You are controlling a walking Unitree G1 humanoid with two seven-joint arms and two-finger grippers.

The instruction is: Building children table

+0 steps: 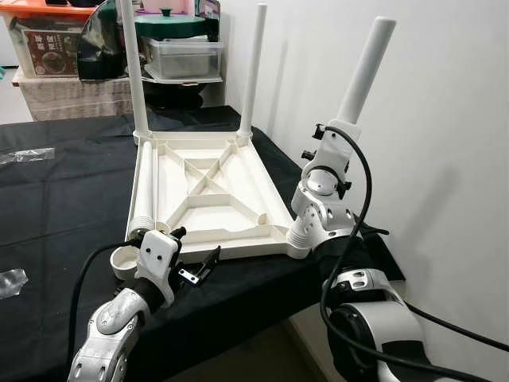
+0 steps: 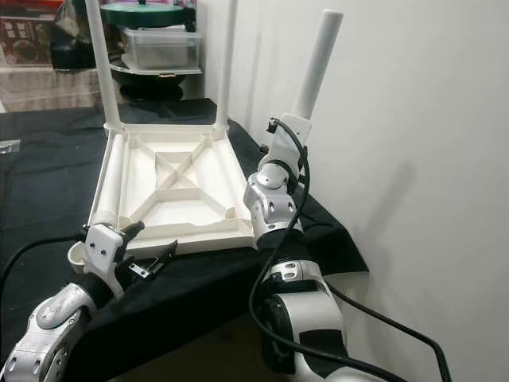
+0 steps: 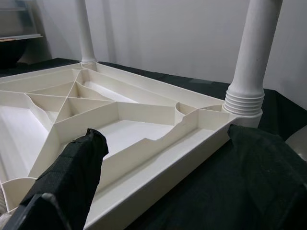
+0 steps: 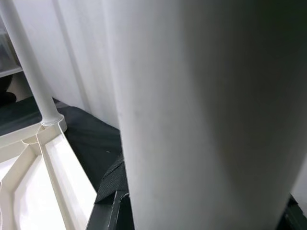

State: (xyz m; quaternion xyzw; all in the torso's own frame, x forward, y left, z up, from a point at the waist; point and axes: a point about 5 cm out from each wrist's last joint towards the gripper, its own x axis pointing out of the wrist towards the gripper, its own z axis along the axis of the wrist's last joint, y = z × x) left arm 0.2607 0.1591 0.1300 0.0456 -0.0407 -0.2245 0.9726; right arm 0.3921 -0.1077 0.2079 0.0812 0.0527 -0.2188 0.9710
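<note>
A white table top (image 1: 208, 195) lies upside down on a black cloth (image 1: 64, 191). Two white legs (image 1: 132, 72) (image 1: 253, 68) stand upright in its far corners. A third leg (image 1: 364, 68) rises, tilted, from the near right corner, its ribbed base (image 3: 245, 98) in the socket. My right gripper (image 1: 342, 129) is shut on this leg, which looms large in the right wrist view (image 4: 201, 110). A fourth leg (image 1: 145, 191) lies along the top's left side. My left gripper (image 1: 195, 248) hangs open just before the near left corner, with nothing between its fingers (image 3: 72, 177).
A round white piece (image 1: 122, 259) sits at the near left corner beside my left wrist. Storage boxes (image 1: 48, 40) and a clear tub (image 1: 181, 56) stand behind the table. The white wall (image 1: 445, 119) is close on the right. Clear plastic wrap (image 1: 24, 155) lies on the cloth at the left.
</note>
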